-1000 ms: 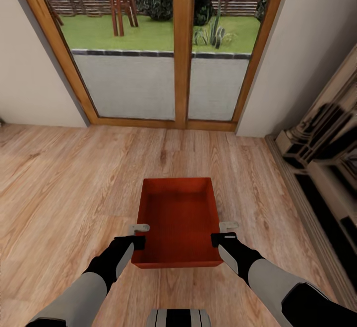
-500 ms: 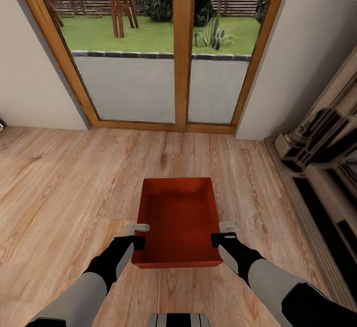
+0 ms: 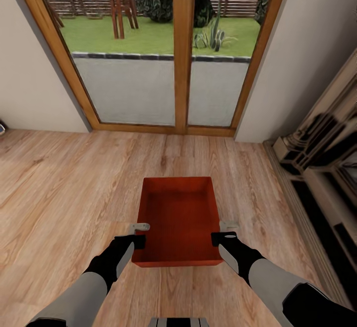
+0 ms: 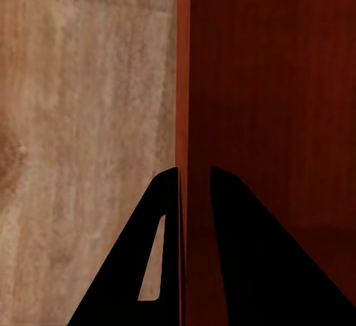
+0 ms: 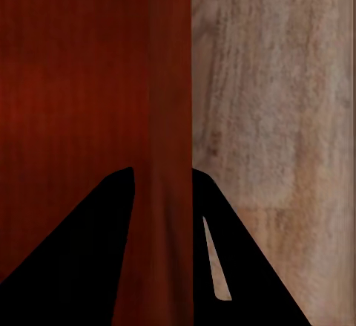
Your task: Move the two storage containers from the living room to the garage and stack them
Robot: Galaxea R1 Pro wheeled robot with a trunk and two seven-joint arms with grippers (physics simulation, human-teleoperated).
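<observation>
You hold the orange-red rectangular open-top storage container point(image 3: 179, 220) above the light wood plank floor point(image 3: 64, 188), long axis pointing away from you, left gripper point(image 3: 139, 234) and right gripper point(image 3: 222, 232) each clamped on a side wall near your end.

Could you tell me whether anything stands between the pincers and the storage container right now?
No. Both wrist views show each pincer's fingers straddling a side wall of the storage container: the left pincer on its left wall, the right pincer on its right wall. It is held over the wood plank floor.
</observation>
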